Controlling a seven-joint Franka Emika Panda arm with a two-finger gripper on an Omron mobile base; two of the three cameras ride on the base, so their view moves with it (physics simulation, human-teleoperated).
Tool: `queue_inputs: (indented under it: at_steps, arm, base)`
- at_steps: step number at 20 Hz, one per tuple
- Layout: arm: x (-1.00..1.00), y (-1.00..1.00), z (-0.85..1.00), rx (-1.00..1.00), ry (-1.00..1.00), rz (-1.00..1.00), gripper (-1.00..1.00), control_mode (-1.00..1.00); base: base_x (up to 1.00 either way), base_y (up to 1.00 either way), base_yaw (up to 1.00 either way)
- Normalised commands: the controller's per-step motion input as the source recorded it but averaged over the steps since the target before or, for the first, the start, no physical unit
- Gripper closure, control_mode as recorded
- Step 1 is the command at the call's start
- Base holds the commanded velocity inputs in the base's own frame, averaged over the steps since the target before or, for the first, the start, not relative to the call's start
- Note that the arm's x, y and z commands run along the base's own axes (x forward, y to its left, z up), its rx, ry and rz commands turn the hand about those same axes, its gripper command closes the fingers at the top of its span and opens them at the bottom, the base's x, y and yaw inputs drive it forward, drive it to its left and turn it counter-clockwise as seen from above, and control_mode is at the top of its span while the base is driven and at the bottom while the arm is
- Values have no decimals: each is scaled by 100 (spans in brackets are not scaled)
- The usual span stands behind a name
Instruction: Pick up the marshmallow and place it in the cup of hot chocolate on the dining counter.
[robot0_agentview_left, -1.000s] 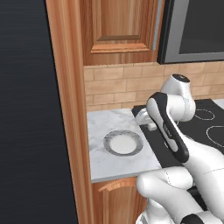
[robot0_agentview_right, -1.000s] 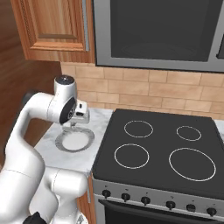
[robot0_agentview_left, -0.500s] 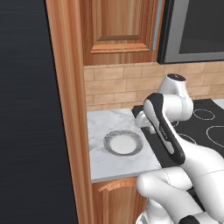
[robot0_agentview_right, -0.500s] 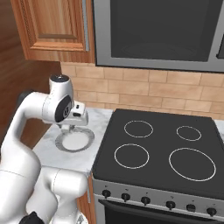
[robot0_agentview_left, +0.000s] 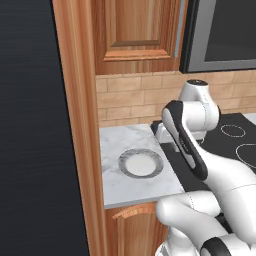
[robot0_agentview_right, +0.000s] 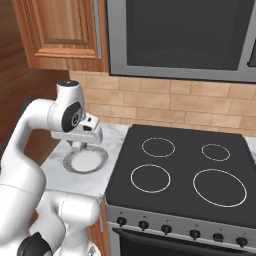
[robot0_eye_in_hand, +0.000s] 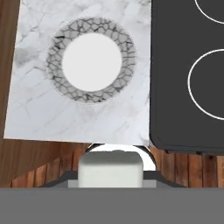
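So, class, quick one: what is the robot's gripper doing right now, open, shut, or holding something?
Gripper: shut on the marshmallow, the off-white block between its fingertips in the hand view.

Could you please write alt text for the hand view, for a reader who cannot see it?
Looking straight down, the gripper is shut on the off-white marshmallow at the bottom of the picture. Below it lie a round grey-rimmed plate on a small marble worktop, and a black stovetop with white burner rings beside it.
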Motion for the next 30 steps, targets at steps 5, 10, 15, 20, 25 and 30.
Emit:
queue_inputs:
  at_steps: [5, 10, 15, 20, 25, 30]
  arm:
    - [-5, -7, 0, 0, 0, -1, 100, 100]
    - [0, 0, 0, 0, 0, 0, 100, 100]
    - [0, 0, 0, 0, 0, 0, 100, 100]
    - [0, 0, 0, 0, 0, 0, 100, 100]
    - [0, 0, 0, 0, 0, 0, 100, 100]
    - [0, 0, 0, 0, 0, 0, 100, 100]
  base:
    - [-3, -5, 0]
    - [-36, -33, -15]
    - [-51, -45, -57]
    - [-4, -73, -74]
    - [0, -51, -85]
    - [0, -37, -88]
